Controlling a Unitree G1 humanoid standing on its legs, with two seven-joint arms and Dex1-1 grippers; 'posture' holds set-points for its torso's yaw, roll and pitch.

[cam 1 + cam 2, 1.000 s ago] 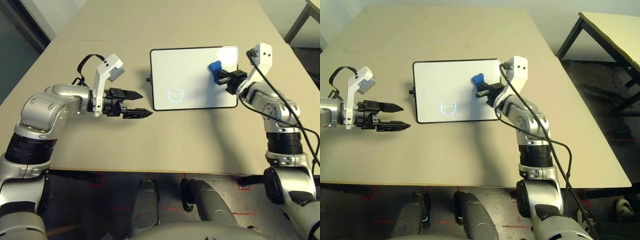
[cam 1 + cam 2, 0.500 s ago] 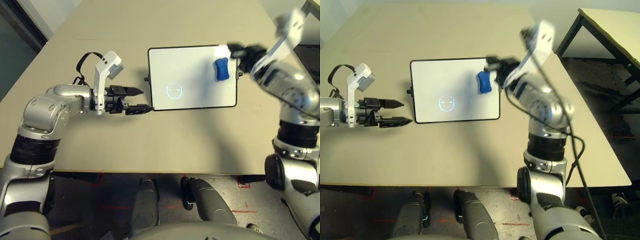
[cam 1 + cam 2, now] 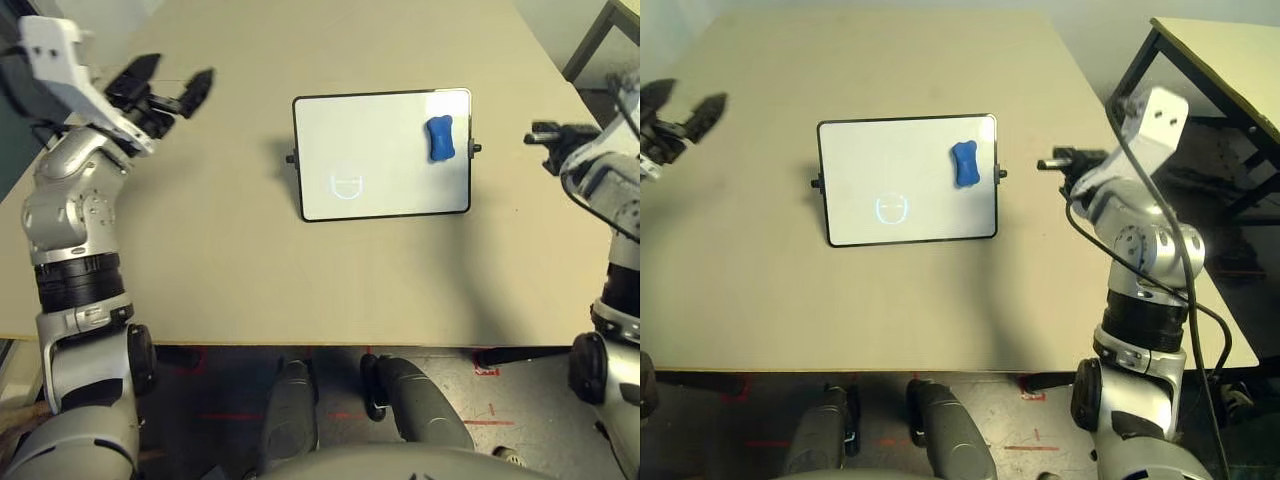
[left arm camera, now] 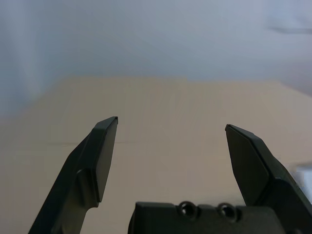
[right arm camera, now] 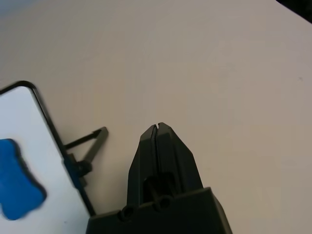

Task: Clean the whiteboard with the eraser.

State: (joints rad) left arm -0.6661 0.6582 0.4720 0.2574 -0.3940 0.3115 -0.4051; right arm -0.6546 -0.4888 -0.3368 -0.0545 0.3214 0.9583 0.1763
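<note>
Bright blue eraser on black-framed white whiteboard, beige table.

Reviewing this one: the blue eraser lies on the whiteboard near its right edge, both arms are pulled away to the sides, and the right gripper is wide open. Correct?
Not quite. The right gripper is shut, its fingers pressed together with nothing between them, as the right wrist view shows. The rest stands: the eraser lies on the whiteboard near its right edge, and both arms are off to the sides.
</note>
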